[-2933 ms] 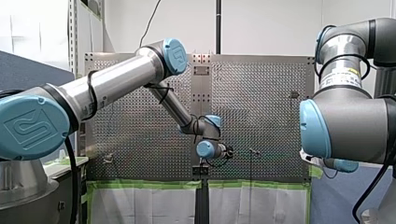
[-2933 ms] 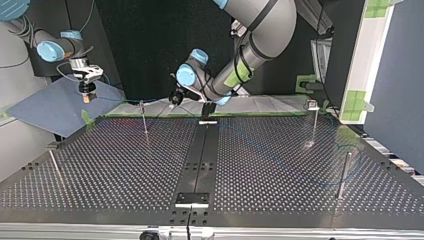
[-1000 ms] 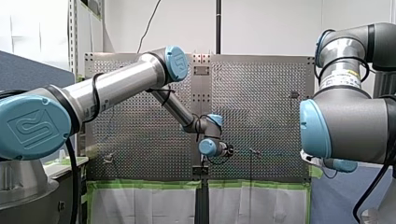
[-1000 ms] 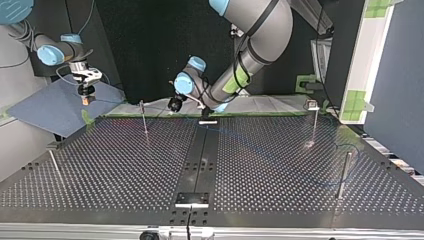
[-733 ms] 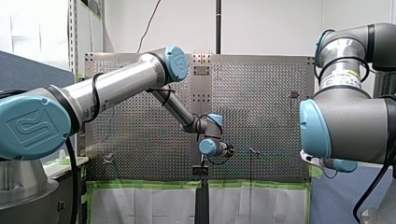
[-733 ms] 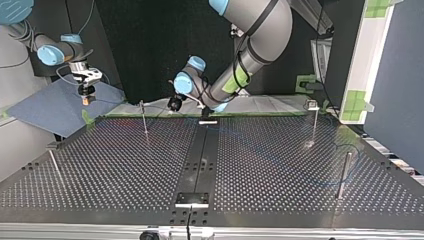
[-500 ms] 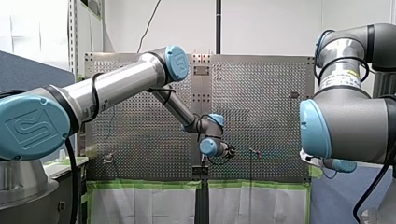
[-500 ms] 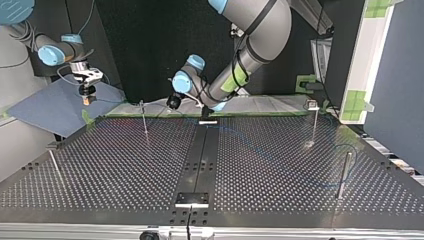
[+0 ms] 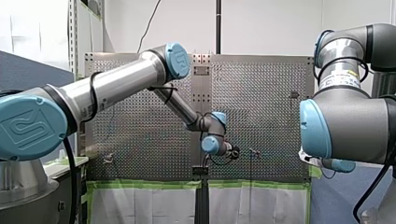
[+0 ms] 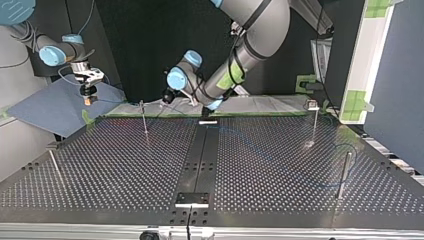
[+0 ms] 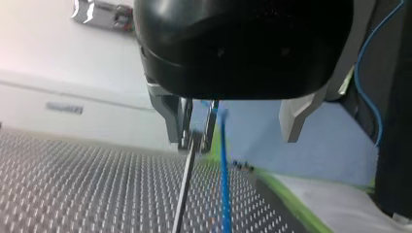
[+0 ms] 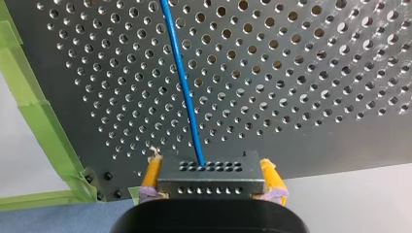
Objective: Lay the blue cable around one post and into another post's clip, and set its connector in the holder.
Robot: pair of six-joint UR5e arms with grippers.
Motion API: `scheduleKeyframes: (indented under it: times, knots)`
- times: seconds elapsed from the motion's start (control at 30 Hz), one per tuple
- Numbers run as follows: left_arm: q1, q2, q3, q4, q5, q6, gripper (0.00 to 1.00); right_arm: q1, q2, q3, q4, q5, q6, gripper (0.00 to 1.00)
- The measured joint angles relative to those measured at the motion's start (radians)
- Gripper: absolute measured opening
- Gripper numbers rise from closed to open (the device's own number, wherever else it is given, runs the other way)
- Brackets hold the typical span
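Note:
In the left wrist view my left gripper (image 11: 232,140) is open, its metal fingers (image 11: 167,116) wide apart. The blue cable (image 11: 223,160) runs loose between them, right beside a thin post (image 11: 184,189) with a clip at its top. I cannot tell whether the cable sits in that clip. In the top view this gripper (image 10: 167,95) hangs by the far post (image 10: 144,119). My right gripper (image 12: 211,180) has yellow pads shut on the grey connector (image 12: 211,172), and the cable (image 12: 187,92) leads off it over the perforated plate. It hovers beyond the table's far corner at the top view's left (image 10: 89,92).
More posts stand at the top view's right (image 10: 314,122) (image 10: 342,175) and near left (image 10: 54,162). Small holders sit on the dark centre strip, one far (image 10: 208,121) and one near (image 10: 192,199). Green tape (image 12: 43,126) lines the table's edge.
My left gripper has opened and let go of the cable, and has shifted toward the top view's left, closer to the far post. My right gripper has stayed in place.

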Motion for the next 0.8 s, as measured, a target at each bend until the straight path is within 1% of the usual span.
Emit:
scheduleKeyframes:
  times: [0.13, 0.3, 0.5, 0.8]
  knots:
    - [-0.031, 0.018, 0.000, -0.035, -0.012, 0.032, 1.00, 0.000, 0.000, 0.000, 0.001, 0.000, 0.000, 0.00]
    - [-0.063, 0.027, 0.000, -0.069, -0.018, 0.042, 1.00, 0.000, 0.000, 0.000, 0.001, 0.000, 0.001, 0.00]
    - [-0.091, 0.028, 0.000, -0.076, -0.022, 0.038, 1.00, 0.000, 0.001, -0.001, 0.000, 0.000, 0.003, 0.00]
    - [-0.110, 0.028, 0.001, -0.058, -0.032, 0.002, 1.00, 0.001, 0.002, -0.002, 0.001, -0.001, 0.003, 0.00]
